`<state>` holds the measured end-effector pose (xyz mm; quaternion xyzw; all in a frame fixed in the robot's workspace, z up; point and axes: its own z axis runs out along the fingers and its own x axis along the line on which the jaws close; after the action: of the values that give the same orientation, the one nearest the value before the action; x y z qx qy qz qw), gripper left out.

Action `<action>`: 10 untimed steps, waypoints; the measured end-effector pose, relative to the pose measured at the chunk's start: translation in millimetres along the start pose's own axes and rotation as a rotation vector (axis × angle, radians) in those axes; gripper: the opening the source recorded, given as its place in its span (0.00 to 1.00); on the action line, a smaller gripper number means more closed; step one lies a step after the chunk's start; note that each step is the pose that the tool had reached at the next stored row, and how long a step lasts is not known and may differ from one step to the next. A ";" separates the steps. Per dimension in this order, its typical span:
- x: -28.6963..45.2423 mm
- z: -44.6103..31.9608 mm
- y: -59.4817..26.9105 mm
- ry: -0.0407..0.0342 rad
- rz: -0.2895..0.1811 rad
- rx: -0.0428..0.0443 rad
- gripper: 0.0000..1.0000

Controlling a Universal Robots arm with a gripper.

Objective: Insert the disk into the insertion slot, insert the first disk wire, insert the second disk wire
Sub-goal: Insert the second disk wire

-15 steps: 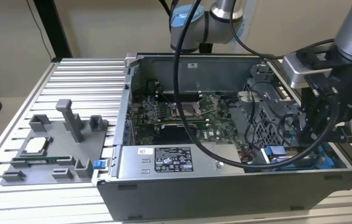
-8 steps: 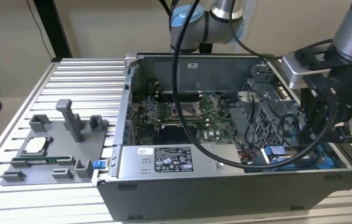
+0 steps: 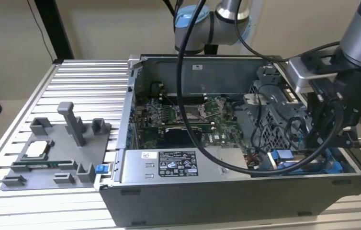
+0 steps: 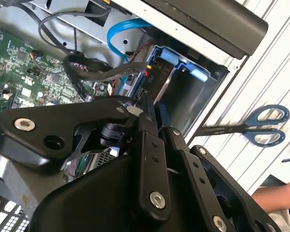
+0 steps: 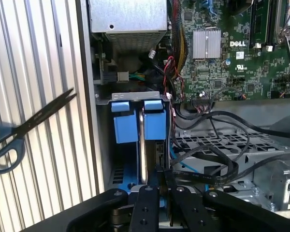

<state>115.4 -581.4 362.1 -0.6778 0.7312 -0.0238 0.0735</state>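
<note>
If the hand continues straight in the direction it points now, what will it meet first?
Probably the insertion slot: in the first wrist view the hand points along the thin edge standing between its blue tabs. Depth is unclear, so the black cables beside it might brush first.

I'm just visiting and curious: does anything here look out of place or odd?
Yes: a pair of scissors with blue handles lies on the ribbed table just outside the computer case, beside the corner where the gripper works. They seem a stray tool.

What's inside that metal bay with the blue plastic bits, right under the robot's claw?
In the first wrist view, the insertion slot shows blue tabs and a thin upright edge between them. The end effector covers its lower part.
</note>
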 end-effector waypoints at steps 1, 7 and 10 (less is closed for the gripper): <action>0.0 0.4 0.1 -0.0002 0.000 0.0000 0.00; 0.4 4.9 0.7 -0.0017 0.000 0.0006 0.00; 0.6 7.7 1.1 -0.0050 0.001 0.0012 0.00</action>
<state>115.4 -581.4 354.3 -0.6776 0.7312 -0.0226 0.0757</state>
